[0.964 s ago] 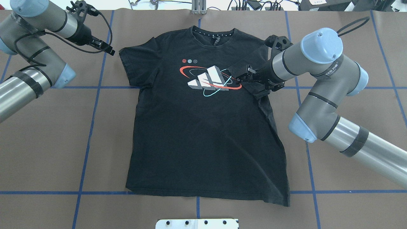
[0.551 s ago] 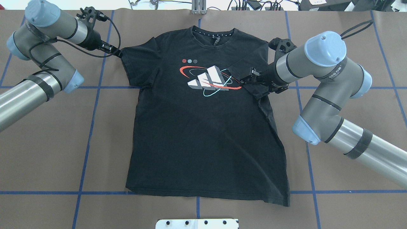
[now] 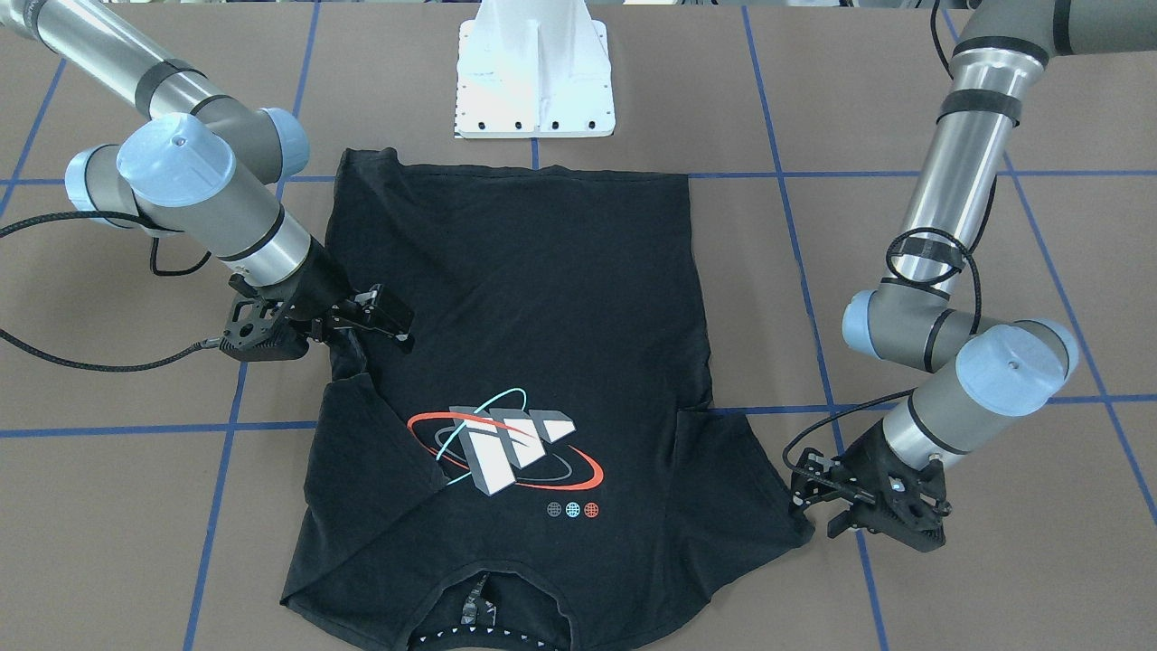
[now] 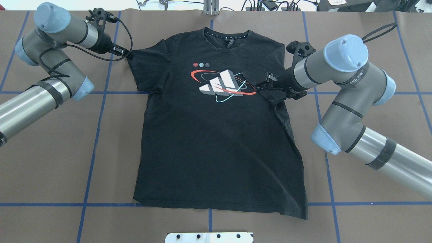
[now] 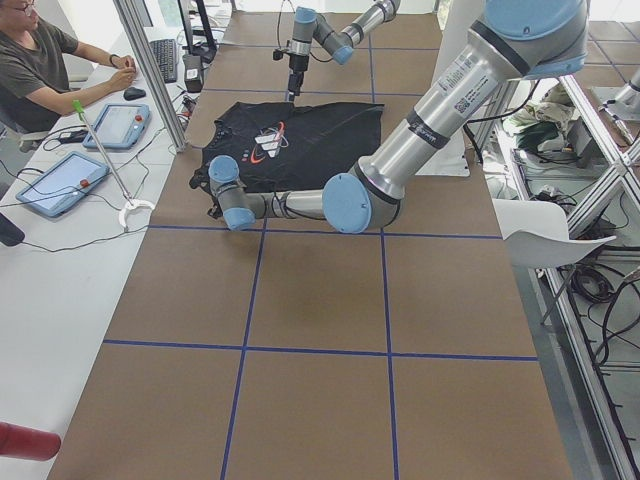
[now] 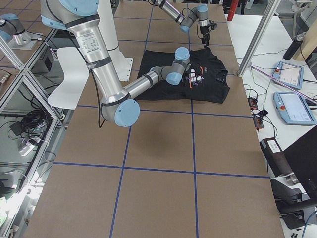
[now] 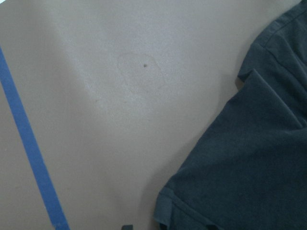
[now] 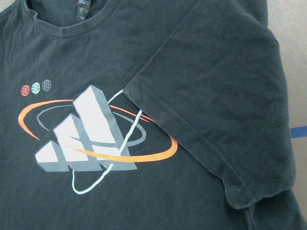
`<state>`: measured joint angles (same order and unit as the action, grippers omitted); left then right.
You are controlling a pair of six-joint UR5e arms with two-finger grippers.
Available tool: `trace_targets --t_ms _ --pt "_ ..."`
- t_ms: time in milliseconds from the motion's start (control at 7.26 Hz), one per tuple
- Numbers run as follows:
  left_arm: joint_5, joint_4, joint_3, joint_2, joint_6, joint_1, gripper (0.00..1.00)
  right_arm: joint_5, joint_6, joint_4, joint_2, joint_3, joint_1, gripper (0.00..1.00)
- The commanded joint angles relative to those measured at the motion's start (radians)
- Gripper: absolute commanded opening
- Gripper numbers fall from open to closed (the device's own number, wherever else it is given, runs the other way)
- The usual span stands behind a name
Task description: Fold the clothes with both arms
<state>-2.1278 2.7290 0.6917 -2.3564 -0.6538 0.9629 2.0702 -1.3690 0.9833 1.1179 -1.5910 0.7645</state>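
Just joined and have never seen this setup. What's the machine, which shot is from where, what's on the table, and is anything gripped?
Two robot arms with two-finger grippers work at a brown table taped in blue squares. One camera looks down from behind the robot and one faces it, so sides swap. Two more sit at the table's ends, and one rides on each wrist. A black T-shirt lies flat, logo up. Its sleeve on the robot's right is folded in over the chest, with the right gripper at it. The left gripper is at the tip of the other sleeve. Neither gripper pinches cloth.
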Motion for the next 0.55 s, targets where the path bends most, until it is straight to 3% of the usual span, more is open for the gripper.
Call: trace_targets --t_ms 0,275,413 --pt "0.028 0.035 -0.037 -0.017 -0.038 -0.015 0.48 -0.001 0.001 0.000 0.002 0.000 -0.001 1.00" --pt "0.028 0.037 -0.040 -0.017 -0.040 -0.013 0.00 -0.002 0.001 0.000 0.002 -0.001 -0.001 1.00" --pt "0.022 0.037 -0.023 -0.017 -0.040 -0.007 0.00 -0.002 0.001 0.000 0.002 -0.001 -0.001 1.00"
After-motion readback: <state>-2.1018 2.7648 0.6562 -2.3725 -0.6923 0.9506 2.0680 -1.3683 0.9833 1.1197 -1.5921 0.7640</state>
